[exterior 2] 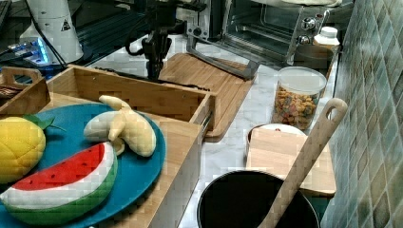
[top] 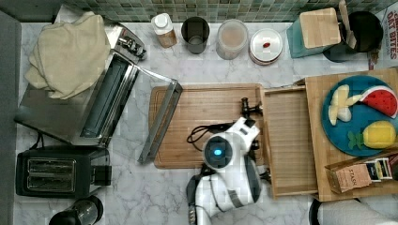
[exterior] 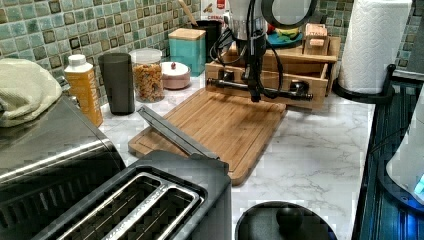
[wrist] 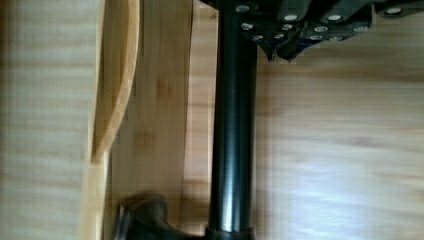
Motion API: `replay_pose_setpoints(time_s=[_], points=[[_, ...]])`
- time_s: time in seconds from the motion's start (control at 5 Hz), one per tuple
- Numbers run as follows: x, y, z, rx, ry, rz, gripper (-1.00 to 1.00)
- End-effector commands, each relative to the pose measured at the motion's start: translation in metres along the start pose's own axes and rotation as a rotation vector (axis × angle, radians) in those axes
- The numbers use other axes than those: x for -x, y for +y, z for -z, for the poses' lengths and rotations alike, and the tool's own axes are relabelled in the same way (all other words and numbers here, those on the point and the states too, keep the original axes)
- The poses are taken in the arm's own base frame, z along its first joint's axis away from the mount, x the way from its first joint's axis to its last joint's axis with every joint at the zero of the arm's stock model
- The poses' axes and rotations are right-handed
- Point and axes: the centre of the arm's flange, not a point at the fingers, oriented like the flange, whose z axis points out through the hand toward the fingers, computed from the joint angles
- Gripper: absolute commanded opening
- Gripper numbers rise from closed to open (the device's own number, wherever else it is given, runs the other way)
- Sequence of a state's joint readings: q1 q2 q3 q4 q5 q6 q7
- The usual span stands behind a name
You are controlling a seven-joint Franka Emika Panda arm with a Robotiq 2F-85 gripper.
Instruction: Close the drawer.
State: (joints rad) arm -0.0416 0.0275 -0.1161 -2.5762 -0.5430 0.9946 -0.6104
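The drawer [top: 288, 140] is a shallow light-wood tray standing pulled out from the wooden box toward the top view's left. It also shows in the right view as an open tray [exterior 2: 128, 92]. Its black bar handle [exterior: 280, 91] runs along the front wall. My gripper [exterior: 255, 95] hangs at a slight tilt in front of the handle's middle, on the cutting-board side. In the wrist view the handle [wrist: 232, 125] lies right beside the gripper [wrist: 280, 47], whose fingers are shut with nothing between them. From above, my arm [top: 225, 154] covers the gripper and part of the handle.
A wooden cutting board [top: 202, 126] lies under my arm, with a metal bar [top: 162, 122] across its far side. A toaster oven [top: 94, 108] and a toaster [top: 51, 176] stand beyond. The box top holds a blue plate [top: 361, 117]. Jars line the tiled wall.
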Motion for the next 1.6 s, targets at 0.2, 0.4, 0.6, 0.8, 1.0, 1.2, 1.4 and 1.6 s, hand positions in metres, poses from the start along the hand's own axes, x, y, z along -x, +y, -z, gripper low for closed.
replay_pose_setpoints(time_s=[0.2,0.4,0.6,0.8,1.0,1.2,1.4,1.6], points=[[0.029,0.252,-0.012,0.144,0.006,-0.235,-1.0],[0.038,0.285,-0.017,0.144,-0.002,-0.256,-1.0],[0.038,0.285,-0.017,0.144,-0.001,-0.256,-1.0],[0.038,0.285,-0.017,0.144,-0.002,-0.256,-1.0],[0.038,0.285,-0.017,0.144,-0.002,-0.256,-1.0],[0.038,0.285,-0.017,0.144,-0.001,-0.256,-1.0],[0.038,0.285,-0.017,0.144,-0.002,-0.256,-1.0],[0.038,0.285,-0.017,0.144,-0.001,-0.256,-1.0]])
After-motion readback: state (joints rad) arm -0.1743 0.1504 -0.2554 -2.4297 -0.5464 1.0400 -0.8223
